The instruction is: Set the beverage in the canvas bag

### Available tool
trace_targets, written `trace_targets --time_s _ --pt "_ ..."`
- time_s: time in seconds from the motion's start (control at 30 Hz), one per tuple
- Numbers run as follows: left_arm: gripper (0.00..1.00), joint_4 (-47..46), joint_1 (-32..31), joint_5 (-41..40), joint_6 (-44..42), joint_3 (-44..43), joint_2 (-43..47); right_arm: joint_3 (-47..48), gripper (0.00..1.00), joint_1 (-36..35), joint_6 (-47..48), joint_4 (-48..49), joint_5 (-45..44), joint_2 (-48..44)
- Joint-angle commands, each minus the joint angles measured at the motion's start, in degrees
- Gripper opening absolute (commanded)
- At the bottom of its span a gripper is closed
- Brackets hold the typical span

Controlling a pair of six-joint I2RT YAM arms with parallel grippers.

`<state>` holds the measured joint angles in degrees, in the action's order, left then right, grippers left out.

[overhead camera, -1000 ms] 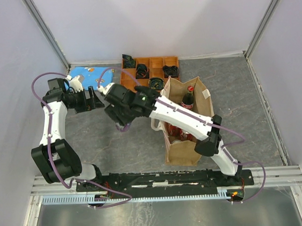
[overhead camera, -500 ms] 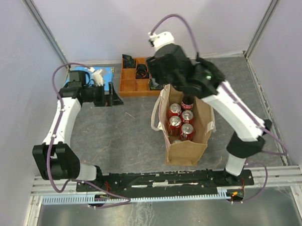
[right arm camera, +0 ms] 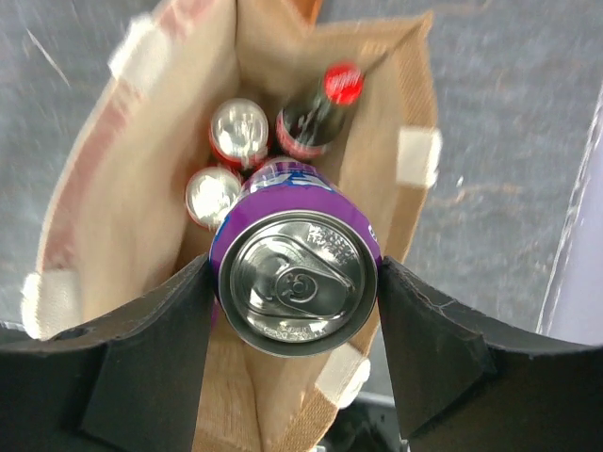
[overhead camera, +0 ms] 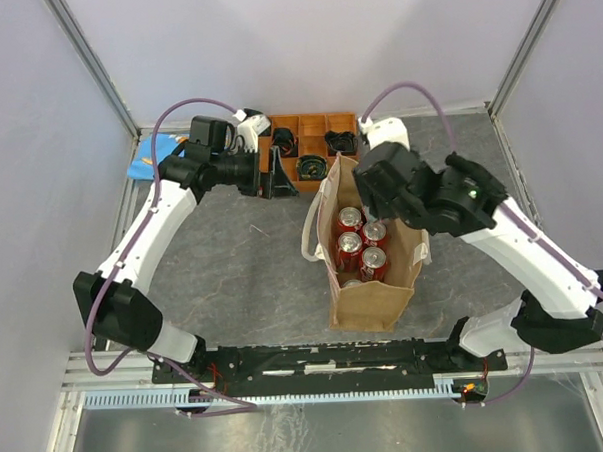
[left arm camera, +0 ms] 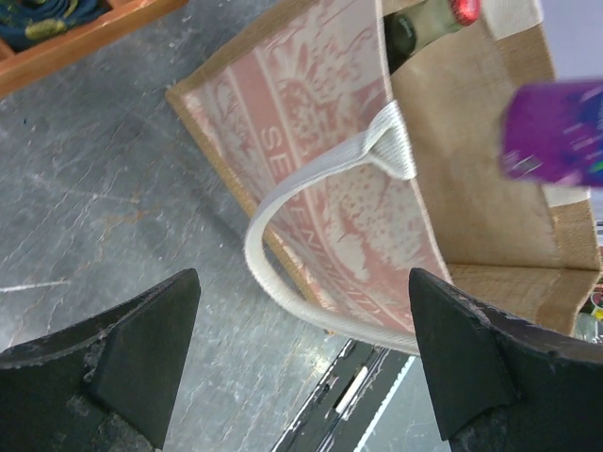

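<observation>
The right gripper (right arm camera: 294, 315) clamps the purple can (right arm camera: 295, 273) above the canvas bag's (overhead camera: 370, 303) open mouth, mid-tabletop (overhead camera: 233, 259); red cans (right arm camera: 240, 122) and a bottle (right arm camera: 320, 113) sit inside; lowering and release are left; the left gripper's (left arm camera: 303, 350) jaws stand apart, empty.

Laboratory robot cell. White panels (overhead camera: 304, 46) are walling in the grey table (overhead camera: 234, 279) (aluminium frame); at the table's near edge a rail (overhead camera: 567, 353) is carrying the left arm (overhead camera: 147, 243) and right arm (overhead camera: 538, 261).
</observation>
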<state>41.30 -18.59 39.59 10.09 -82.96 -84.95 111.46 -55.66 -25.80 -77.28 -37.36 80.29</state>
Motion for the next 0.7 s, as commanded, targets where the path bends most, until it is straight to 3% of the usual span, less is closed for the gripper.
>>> trace_targets --time_s 0.0,0.4,0.67 --pt "0.97 -3.16 -2.12 1.41 4.86 -6.19 -1.72 -5.34 0.00 -0.41 -8.98 -3.94 5.13 -2.81" --pt "0.97 -4.25 -4.75 -0.30 5.21 -7.67 -4.34 -19.94 0.00 -7.16 -23.03 -8.97 12.02 -8.57" --pt "0.97 -4.27 -5.44 -0.40 4.87 -7.77 -4.57 -27.52 0.00 -12.15 -30.43 -6.30 13.43 -8.71"
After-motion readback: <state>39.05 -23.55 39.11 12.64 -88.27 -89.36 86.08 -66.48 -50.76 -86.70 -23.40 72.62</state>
